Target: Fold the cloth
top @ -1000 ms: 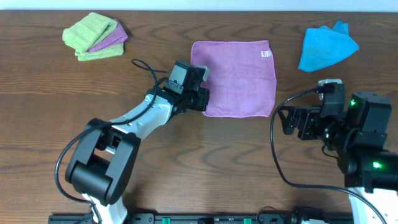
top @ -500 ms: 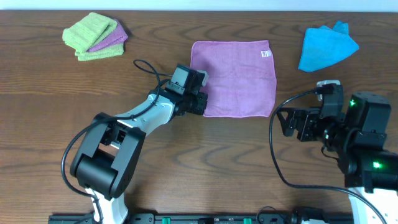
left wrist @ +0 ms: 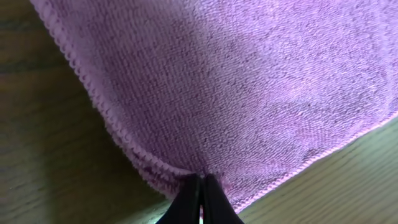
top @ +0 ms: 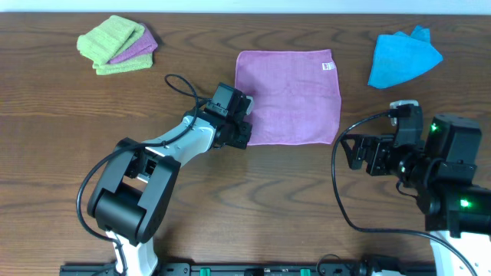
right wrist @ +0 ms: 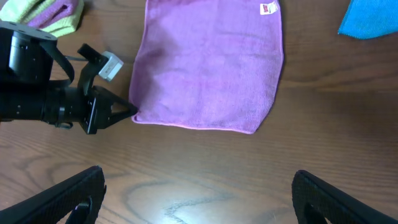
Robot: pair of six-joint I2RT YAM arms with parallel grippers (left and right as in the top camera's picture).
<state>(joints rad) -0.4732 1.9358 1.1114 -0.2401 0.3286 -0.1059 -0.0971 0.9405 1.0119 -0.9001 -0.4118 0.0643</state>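
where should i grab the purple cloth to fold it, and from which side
The cloth lies flat, so pinch its near-left hemmed corner, coming in low from the left; the left hand is closed there.

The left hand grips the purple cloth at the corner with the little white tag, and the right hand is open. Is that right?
Not quite. The left hand grips the purple cloth at the near corner, diagonally opposite the white tag. The overhead view shows this. The rest holds: the right hand is open.
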